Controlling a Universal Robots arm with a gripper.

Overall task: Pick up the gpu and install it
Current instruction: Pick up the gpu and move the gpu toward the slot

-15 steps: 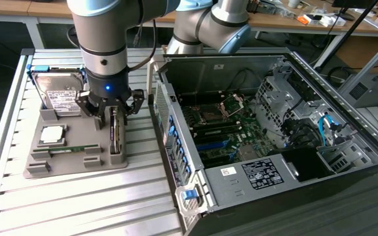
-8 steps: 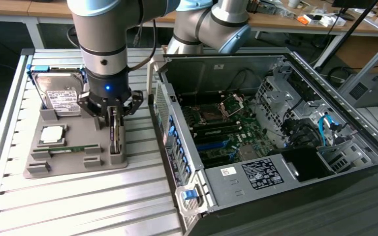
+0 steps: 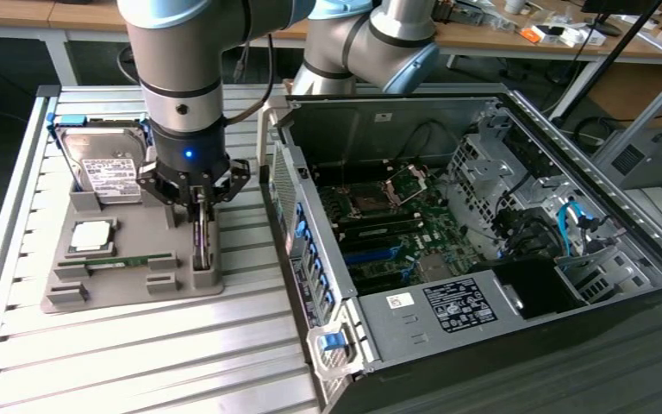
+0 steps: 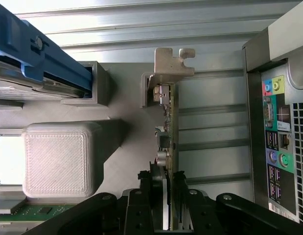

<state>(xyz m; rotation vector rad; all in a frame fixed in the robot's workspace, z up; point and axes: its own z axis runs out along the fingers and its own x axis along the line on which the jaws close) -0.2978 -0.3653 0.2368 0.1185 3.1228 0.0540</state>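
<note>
The gpu (image 3: 201, 246) stands on edge in a grey tray (image 3: 124, 297), its long axis running twelve to six o'clock in the exterior view. The gripper (image 3: 199, 205) sits directly above, jaws closed and clamped on the card's top edge.

Ribbed metal table (image 3: 135, 362), cluttered wooden bench (image 3: 481, 43) behind it
</note>
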